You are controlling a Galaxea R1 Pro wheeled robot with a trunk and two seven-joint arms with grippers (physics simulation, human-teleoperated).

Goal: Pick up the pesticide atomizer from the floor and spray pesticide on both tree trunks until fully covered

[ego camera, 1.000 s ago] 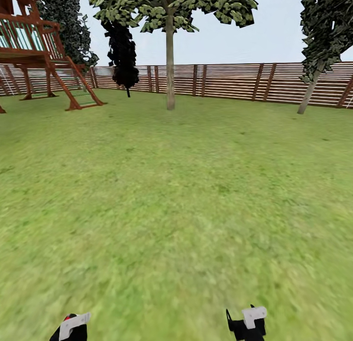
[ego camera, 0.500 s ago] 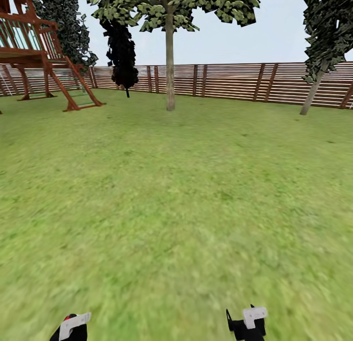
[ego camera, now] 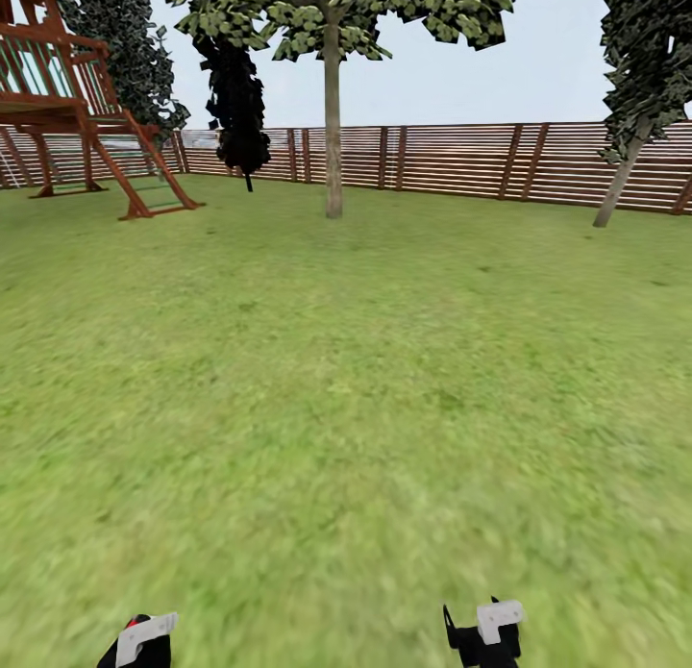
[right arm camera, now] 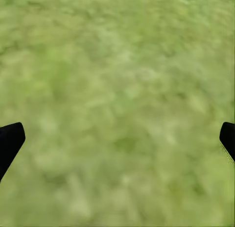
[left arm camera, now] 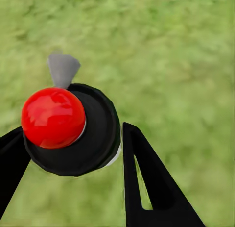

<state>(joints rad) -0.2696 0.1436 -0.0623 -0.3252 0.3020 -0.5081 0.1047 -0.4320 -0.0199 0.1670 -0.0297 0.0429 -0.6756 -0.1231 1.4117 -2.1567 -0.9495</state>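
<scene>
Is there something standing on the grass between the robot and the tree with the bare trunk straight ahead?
Nothing visible does. Open lawn runs up to the tree trunk. The play frame stands off to the left, the dark bush behind-left, near the fence.

You are looking across a green grass lawn (ego camera: 365,380). Standing on it far ahead are a tree (ego camera: 333,120) with a bare straight trunk, a red-brown wooden play frame (ego camera: 86,120) at the far left, and a leaning tree (ego camera: 625,149) at the far right. A slatted wooden fence (ego camera: 452,159) borders the lawn's far edge.
</scene>
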